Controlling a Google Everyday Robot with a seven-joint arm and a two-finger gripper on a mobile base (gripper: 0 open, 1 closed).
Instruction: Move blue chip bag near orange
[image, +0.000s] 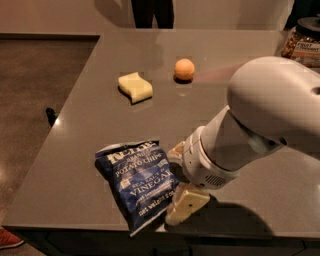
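The blue chip bag (140, 182) lies flat on the grey table (90, 125) near its front edge, white "VINEGAR" lettering facing up. The orange (184, 69) sits far back on the table, well apart from the bag. My gripper (179, 177) is at the bag's right edge. It is open, with one cream finger (176, 149) behind the bag's right side and the other finger (186, 205) in front, by the bag's lower right corner. The bag is not lifted.
A pale yellow wavy sponge (135, 86) lies left of the orange. A jar of snacks (302, 42) stands at the back right. The table's left edge and front edge drop to a dark floor. A person's legs (152, 12) stand behind the table.
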